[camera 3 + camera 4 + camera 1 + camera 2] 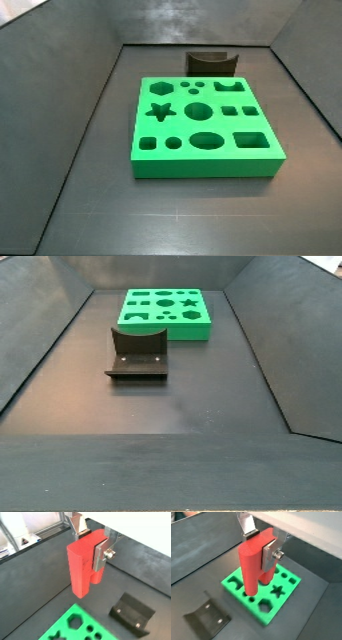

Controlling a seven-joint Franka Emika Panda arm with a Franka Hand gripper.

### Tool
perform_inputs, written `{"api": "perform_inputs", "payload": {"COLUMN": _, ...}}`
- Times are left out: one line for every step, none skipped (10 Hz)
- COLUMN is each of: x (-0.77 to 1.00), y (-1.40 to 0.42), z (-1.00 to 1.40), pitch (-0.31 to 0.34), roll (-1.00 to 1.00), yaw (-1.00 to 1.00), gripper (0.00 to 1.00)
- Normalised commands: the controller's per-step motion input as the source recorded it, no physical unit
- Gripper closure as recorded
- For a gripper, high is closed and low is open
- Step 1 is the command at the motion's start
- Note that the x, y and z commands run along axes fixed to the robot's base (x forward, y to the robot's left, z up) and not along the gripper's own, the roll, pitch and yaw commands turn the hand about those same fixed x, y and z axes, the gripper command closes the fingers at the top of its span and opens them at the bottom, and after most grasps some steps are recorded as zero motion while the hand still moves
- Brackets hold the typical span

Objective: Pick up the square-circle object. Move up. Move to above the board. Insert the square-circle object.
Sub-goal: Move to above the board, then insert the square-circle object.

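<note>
My gripper (92,546) is shut on the square-circle object (83,567), a tall red peg that hangs upright between the silver fingers. It shows the same way in both wrist views, with the gripper (262,544) clamped near the top of the peg (251,567). The peg is held in the air above the board (283,599), a green slab with shaped holes, over the part near one edge. Only a corner of the board (57,632) shows in a wrist view. In both side views the board (201,168) (194,331) lies flat on the floor. The gripper and peg are out of view there.
The dark fixture (211,62) stands on the floor just beside the board; it also shows in a side view (138,354) and in both wrist views (133,614) (208,619). Dark sloping walls enclose the grey floor.
</note>
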Motion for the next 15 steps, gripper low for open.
{"api": "perform_inputs", "payload": {"x": -0.13, "y": -1.00, "z": 0.03, "pitch": 0.008, "roll": 0.02, "yaw": 0.01, "gripper": 1.00}}
{"api": "perform_inputs", "payload": {"x": -0.13, "y": -1.00, "z": 0.04, "pitch": 0.008, "roll": 0.01, "yaw": 0.01, "gripper": 1.00}}
{"api": "perform_inputs", "payload": {"x": -0.12, "y": -1.00, "z": 0.05, "pitch": 0.013, "roll": 0.00, "yaw": 0.01, "gripper": 1.00}}
{"api": "perform_inputs", "payload": {"x": -0.12, "y": -1.00, "z": 0.05, "pitch": 0.016, "roll": 0.00, "yaw": 0.01, "gripper": 1.00}}
{"api": "perform_inputs", "payload": {"x": -0.06, "y": -0.73, "z": 0.04, "pitch": 0.028, "roll": 0.01, "yaw": 0.01, "gripper": 1.00}}
{"api": "perform_inputs", "payload": {"x": -0.02, "y": -0.55, "z": 0.03, "pitch": 0.037, "roll": 0.00, "yaw": 0.00, "gripper": 1.00}}
{"api": "perform_inputs", "payload": {"x": 0.03, "y": -0.24, "z": 0.01, "pitch": 0.049, "roll": 0.00, "yaw": 0.01, "gripper": 1.00}}
{"api": "perform_inputs", "payload": {"x": 0.00, "y": -0.04, "z": -0.22, "pitch": 0.000, "roll": 0.00, "yaw": -1.00, "gripper": 1.00}}
{"api": "perform_inputs", "payload": {"x": 0.00, "y": -0.04, "z": -0.22, "pitch": 0.000, "roll": 0.00, "yaw": -1.00, "gripper": 1.00}}
{"api": "perform_inputs", "payload": {"x": 0.00, "y": -0.04, "z": -0.22, "pitch": 0.000, "roll": 0.00, "yaw": -1.00, "gripper": 1.00}}
{"api": "perform_inputs", "payload": {"x": 0.00, "y": -0.04, "z": -0.22, "pitch": -0.001, "roll": 0.00, "yaw": -1.00, "gripper": 1.00}}
{"api": "perform_inputs", "payload": {"x": 0.00, "y": -0.04, "z": -0.22, "pitch": -0.009, "roll": 0.00, "yaw": -1.00, "gripper": 1.00}}
{"api": "perform_inputs", "payload": {"x": 0.00, "y": -0.11, "z": -0.27, "pitch": -0.034, "roll": 0.00, "yaw": -1.00, "gripper": 1.00}}
{"api": "perform_inputs", "payload": {"x": 0.00, "y": -0.27, "z": -0.27, "pitch": -0.080, "roll": 0.00, "yaw": -0.92, "gripper": 1.00}}
{"api": "perform_inputs", "payload": {"x": 0.00, "y": -0.31, "z": -0.31, "pitch": -0.111, "roll": 0.00, "yaw": -0.89, "gripper": 1.00}}
